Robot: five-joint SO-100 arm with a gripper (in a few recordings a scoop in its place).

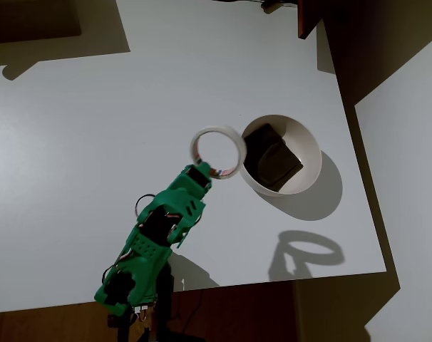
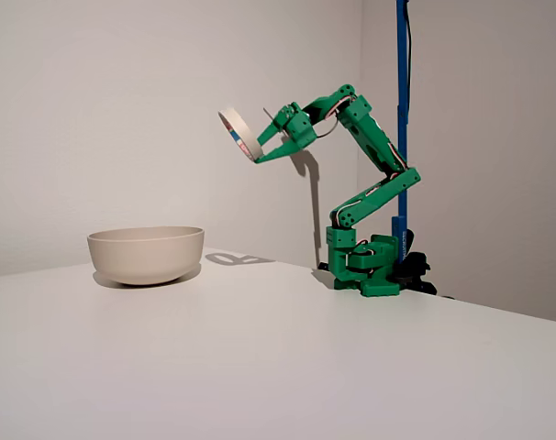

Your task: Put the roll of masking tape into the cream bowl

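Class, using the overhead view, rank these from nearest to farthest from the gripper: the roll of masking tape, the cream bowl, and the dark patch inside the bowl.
1. The roll of masking tape: held in the gripper, just up and right of it.
2. The dark patch: in the bowl's left half, right of the tape.
3. The cream bowl: taken at its bare far side, farthest right.

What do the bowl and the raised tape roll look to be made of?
Cream bowl: likely matte ceramic or plastic, with smooth, evenly dull sides and no gloss. Roll of masking tape, held up in the gripper: looks like off-white paper tape, a thin flat ring.
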